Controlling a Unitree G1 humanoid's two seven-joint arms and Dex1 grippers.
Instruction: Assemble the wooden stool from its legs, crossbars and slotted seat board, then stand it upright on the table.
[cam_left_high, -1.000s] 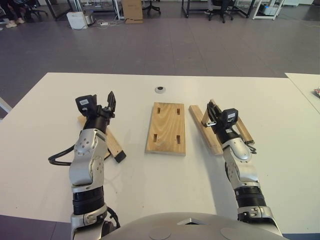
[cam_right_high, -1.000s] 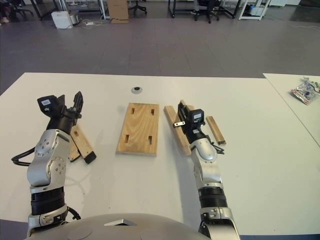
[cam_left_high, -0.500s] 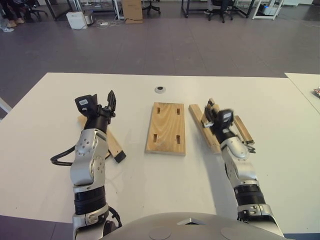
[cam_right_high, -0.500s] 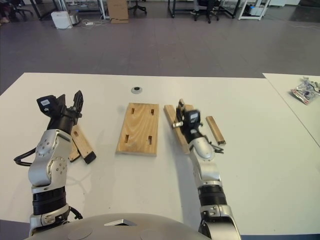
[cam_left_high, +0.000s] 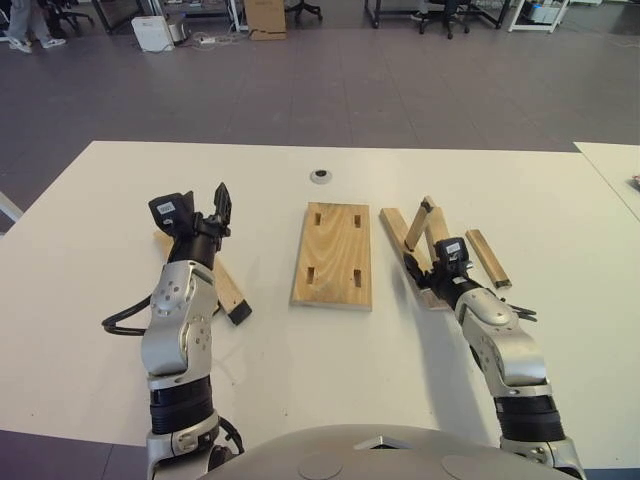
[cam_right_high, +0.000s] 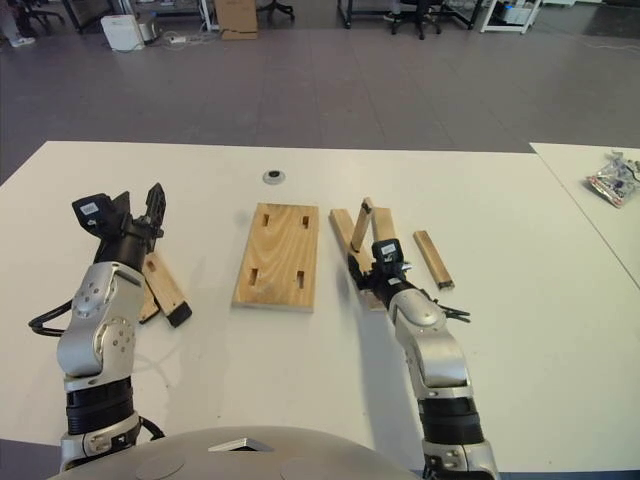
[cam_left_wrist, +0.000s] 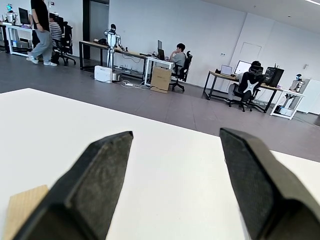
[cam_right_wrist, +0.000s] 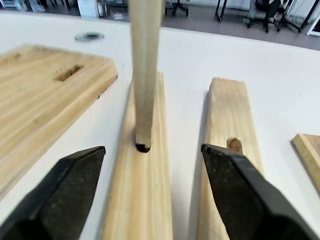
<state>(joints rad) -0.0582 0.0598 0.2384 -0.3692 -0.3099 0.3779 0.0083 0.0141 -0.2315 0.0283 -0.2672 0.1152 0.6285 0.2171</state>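
1. R gripper: fingers spread apart, one on each side of leg A.
2. Leg A: lies flat on table; crossbar stands upright in its slot.
3. Leg B: flat, just beside leg A, approx. parallel.
4. Seat board: flat, near leg A's opposite side; four slots visible.

I get bright, even light from overhead, and the white desk looks nearly washed out. Shadows are soft and short, with a thin dark line under the near edge of the board. The left pincer shows as a dark silhouette against the pale room.
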